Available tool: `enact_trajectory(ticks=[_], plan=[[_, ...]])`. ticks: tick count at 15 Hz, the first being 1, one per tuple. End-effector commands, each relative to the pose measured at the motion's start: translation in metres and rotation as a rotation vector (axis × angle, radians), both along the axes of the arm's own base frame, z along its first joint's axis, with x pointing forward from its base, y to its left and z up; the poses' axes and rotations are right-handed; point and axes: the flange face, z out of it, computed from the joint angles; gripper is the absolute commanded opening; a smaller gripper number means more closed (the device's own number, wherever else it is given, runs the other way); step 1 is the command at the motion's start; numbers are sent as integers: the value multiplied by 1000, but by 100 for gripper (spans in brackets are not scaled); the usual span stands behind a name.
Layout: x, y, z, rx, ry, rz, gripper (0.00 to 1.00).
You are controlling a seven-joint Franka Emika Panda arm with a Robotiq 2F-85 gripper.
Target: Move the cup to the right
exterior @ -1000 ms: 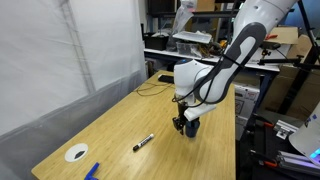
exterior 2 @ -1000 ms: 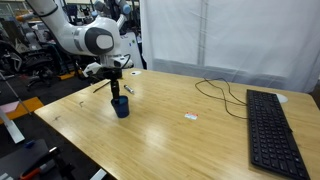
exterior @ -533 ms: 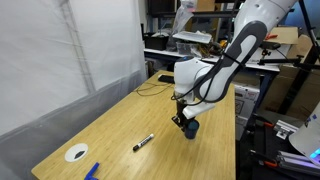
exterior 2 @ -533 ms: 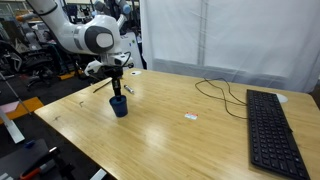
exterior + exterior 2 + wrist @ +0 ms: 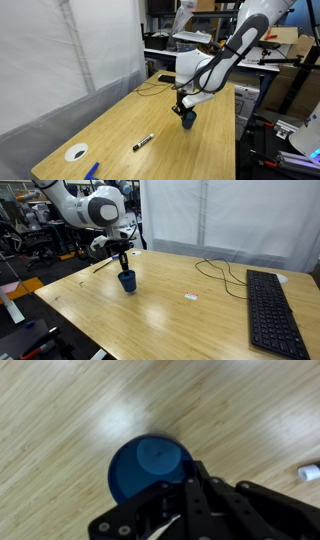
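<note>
Tool [image 5: 185, 108] reaches down from above onto dark blue cup [image 5: 187, 119], right of centre in an exterior view, near right edge of wooden tabletop [image 5: 115, 125]. Tool clamped on cup rim (wrist view: finger [image 5: 197, 478] over right side of rim, cup's open top mid-frame). Cannot tell if cup base touches tabletop. Black marker [image 5: 143, 142] at lower centre, well apart from cup. Black keyboard [image 5: 270, 310] at right edge, dark cable [image 5: 215, 272] near it.
</note>
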Motion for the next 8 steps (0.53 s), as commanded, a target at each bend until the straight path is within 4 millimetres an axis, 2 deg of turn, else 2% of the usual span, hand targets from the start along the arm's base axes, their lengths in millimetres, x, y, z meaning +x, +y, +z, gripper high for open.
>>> enact_trajectory(ticks=[1, 5, 8], plan=[[6, -38, 35, -31, -55, -52, 1], [29, -96, 71, -61, -99, -114, 1], [42, -120, 80, -41, -86, -144, 1]])
